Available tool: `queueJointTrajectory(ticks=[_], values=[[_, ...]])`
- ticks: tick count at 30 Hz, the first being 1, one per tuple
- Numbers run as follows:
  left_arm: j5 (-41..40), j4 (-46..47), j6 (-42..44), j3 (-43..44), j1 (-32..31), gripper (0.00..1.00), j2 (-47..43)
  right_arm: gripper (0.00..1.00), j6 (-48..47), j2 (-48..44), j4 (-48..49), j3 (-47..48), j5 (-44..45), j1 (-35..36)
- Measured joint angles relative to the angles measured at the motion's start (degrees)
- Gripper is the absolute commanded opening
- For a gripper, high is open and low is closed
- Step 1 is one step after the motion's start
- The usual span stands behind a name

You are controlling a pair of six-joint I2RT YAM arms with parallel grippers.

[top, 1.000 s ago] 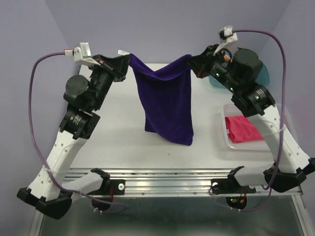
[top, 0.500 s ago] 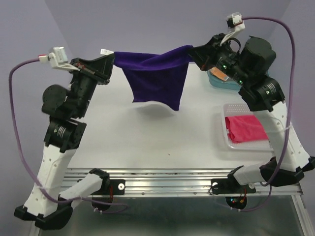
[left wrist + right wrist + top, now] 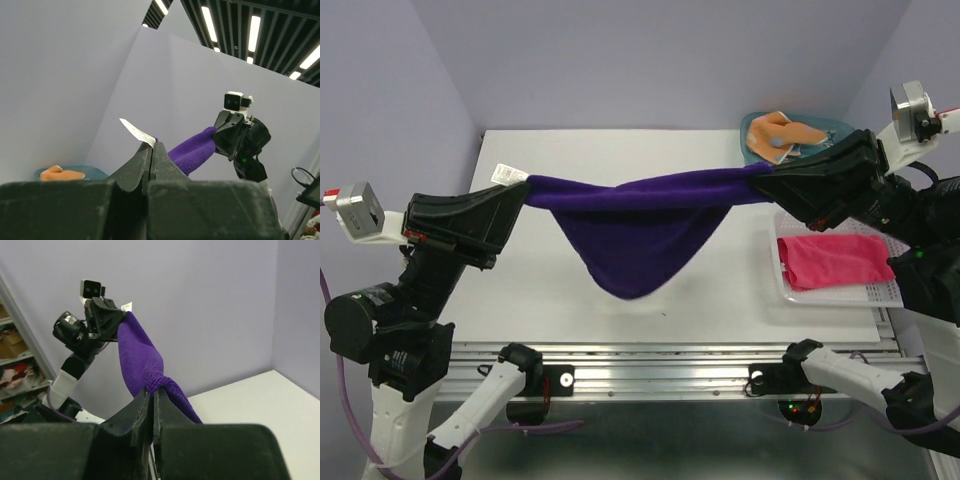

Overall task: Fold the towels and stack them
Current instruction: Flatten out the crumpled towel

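Above a white table (image 3: 720,290) three towels are counted: one purple towel (image 3: 640,235), its one white tag (image 3: 510,174) unreadable, is stretched in mid-air between the left gripper (image 3: 525,190) and right gripper (image 3: 760,182), each pinching an end, while one pink towel (image 3: 830,262) is laid in a tray (image 3: 840,297) and one orange towel (image 3: 775,132) in a teal bowl (image 3: 840,128).

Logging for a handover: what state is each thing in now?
purple towel: held stretched in the air, middle sagging.
left jaws: shut on one end of it.
right jaws: shut on its other end.
pink towel: lying in the clear tray.
orange towel: crumpled in the teal bowl.
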Motion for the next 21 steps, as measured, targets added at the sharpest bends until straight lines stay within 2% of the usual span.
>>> queueJointTrajectory(ticks=[5,10,15,21], values=[[3.0,1.2,-1.2,-0.7,0.0,0.0,-0.9,0.01,2.6,-0.3,3.8,-3.0,-3.0,0.0],[2.5,2.4,-1.6,-4.4,0.0,0.0,-0.8,0.01,2.1,-0.1,3.8,-6.1,-0.5,0.0],[-1.6,3.3,-1.1,-9.1,0.0,0.0,2.3,0.01,-1.0,1.3,3.9,-11.0,8.9,0.0],[-11.5,5.2,0.0,-16.1,0.4,0.0,14.1,0.01,-5.8,9.3,7.3,-19.0,24.6,-0.1]])
